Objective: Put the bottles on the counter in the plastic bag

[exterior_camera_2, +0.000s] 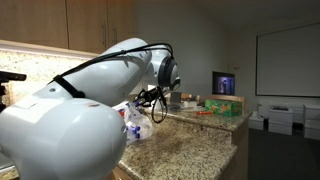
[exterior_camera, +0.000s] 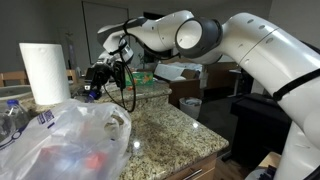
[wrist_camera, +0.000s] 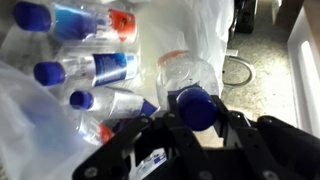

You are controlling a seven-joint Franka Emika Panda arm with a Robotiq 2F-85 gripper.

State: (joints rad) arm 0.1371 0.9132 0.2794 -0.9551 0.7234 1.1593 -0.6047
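My gripper (wrist_camera: 197, 112) is shut on a clear bottle (wrist_camera: 186, 76) with a blue cap, its fingers on either side of the cap. It holds the bottle above the open mouth of the plastic bag (wrist_camera: 215, 30). Several small bottles (wrist_camera: 95, 68) with blue labels and blue caps lie inside the bag. In an exterior view the gripper (exterior_camera: 99, 82) hangs just above the crinkly whitish bag (exterior_camera: 70, 140), which sits on the speckled granite counter (exterior_camera: 175, 130). The bag (exterior_camera_2: 136, 122) and counter (exterior_camera_2: 195, 150) also show in an exterior view, partly behind the arm.
A white paper towel roll (exterior_camera: 45, 72) stands behind the bag. A clear bottle (exterior_camera: 10, 118) stands at the bag's far side. A black cable loops down from the wrist (exterior_camera: 128, 92). A green box (exterior_camera_2: 226, 106) sits on the far counter.
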